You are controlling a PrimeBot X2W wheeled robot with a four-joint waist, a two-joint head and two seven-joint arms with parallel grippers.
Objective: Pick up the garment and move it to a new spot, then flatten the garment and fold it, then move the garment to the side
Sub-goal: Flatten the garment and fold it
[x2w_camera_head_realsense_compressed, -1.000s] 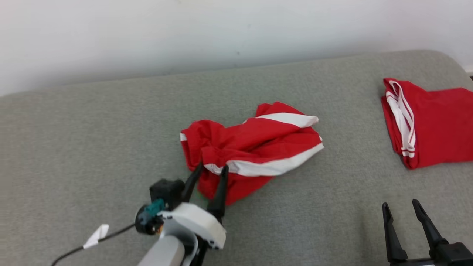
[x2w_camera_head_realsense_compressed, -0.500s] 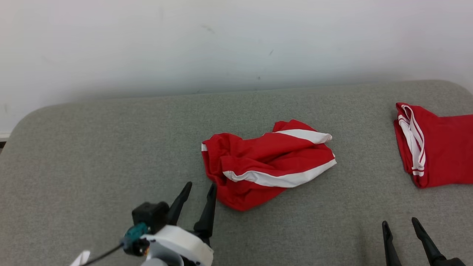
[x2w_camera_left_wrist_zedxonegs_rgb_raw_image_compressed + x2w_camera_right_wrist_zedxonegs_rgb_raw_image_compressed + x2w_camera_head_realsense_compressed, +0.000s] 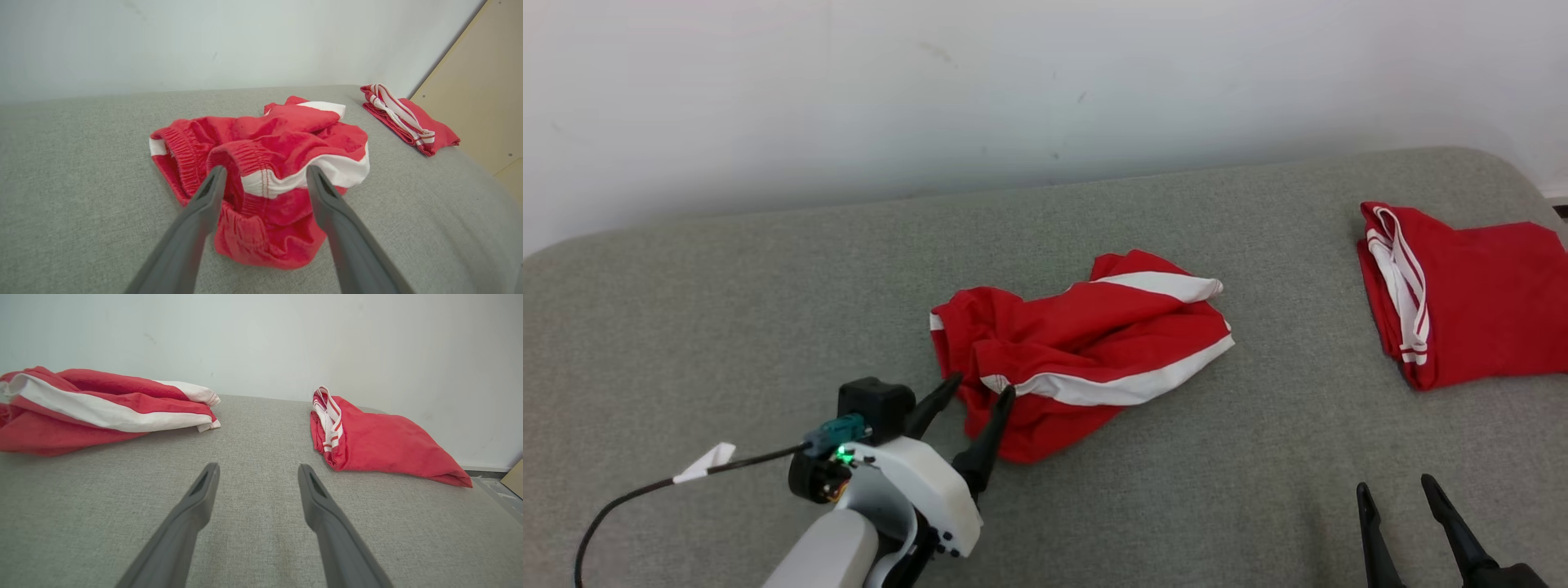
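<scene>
Grey upholstered surface (image 3: 686,327), plain white wall (image 3: 1013,82), tan panel (image 3: 482,81) at the side

garment (image 3: 1086,351): red, white stripes | folded garment (image 3: 1478,302): red, white trim | couch (image 3: 727,327): grey

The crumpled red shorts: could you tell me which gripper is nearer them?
Left. The left gripper sits at the near edge of the crumpled red shorts; the right gripper hovers apart, rightward.

The head view looks forward and down from high over the grey cushion (image 3: 686,310), the wall (image 3: 1045,82) across its top. The left wrist view sits low, close up to the crumpled red garment (image 3: 278,134); the right wrist view sits low, further off. All three share it and the folded red garment (image 3: 1478,302)
</scene>
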